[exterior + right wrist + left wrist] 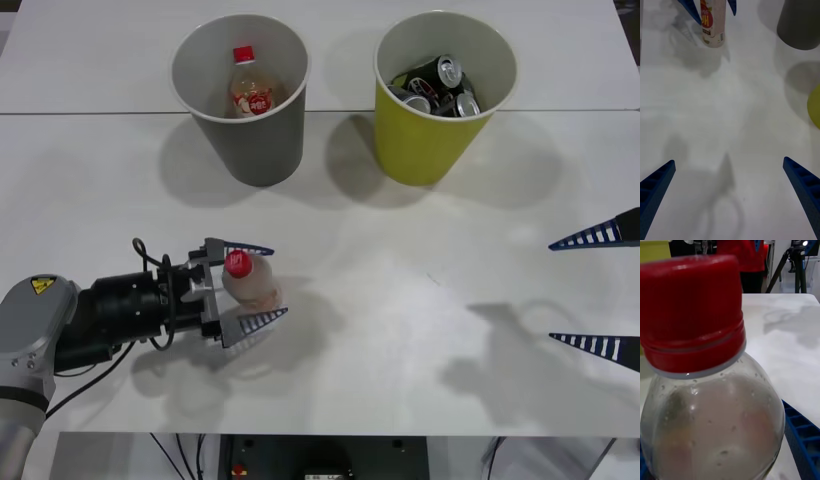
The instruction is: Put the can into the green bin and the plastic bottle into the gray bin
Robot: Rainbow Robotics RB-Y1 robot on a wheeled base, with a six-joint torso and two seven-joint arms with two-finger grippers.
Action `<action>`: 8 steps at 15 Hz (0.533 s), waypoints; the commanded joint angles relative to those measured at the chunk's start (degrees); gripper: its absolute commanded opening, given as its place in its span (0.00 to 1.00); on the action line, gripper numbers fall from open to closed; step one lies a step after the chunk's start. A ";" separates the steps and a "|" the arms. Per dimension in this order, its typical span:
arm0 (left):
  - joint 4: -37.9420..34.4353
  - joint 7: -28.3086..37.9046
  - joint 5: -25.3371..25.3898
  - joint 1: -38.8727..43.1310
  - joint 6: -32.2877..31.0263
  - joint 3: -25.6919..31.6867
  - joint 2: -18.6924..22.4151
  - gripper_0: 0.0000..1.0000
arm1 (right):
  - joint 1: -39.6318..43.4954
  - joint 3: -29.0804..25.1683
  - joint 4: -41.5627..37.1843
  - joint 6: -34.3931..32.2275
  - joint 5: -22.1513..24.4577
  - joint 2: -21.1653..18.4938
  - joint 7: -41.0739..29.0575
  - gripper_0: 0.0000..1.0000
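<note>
Two bins: gray bin with one bottle, green bin with several cans. Left gripper straddling upright plastic bottle, grip unclear. Right gripper spread wide, nothing held.

Plastic bottle label (partly): "H".

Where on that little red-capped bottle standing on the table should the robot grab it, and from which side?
Around the body just below the cap, coming in level from the robot's left. The plastic bottle stands upright and its round sides fit between two fingers. The left gripper already straddles it that way, one finger on each side. The right gripper waits open, off to the right.
</note>
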 commanded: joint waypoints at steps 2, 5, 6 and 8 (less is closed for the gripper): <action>-0.01 1.15 -0.33 -0.19 -0.05 -0.01 0.03 0.00 | 0.00 0.00 0.00 0.00 0.00 0.00 0.00 1.00; -0.01 1.68 -0.33 -0.36 -0.05 0.08 0.03 0.00 | 0.00 0.00 0.00 0.00 0.00 0.00 0.00 1.00; -0.01 1.76 -0.33 -0.27 -0.05 -0.01 0.03 0.00 | 0.00 0.00 0.00 0.00 0.00 0.00 0.00 1.00; -0.10 2.03 -0.06 -0.27 -0.05 0.08 0.29 0.00 | 0.00 0.00 0.00 0.00 0.00 0.00 0.00 1.00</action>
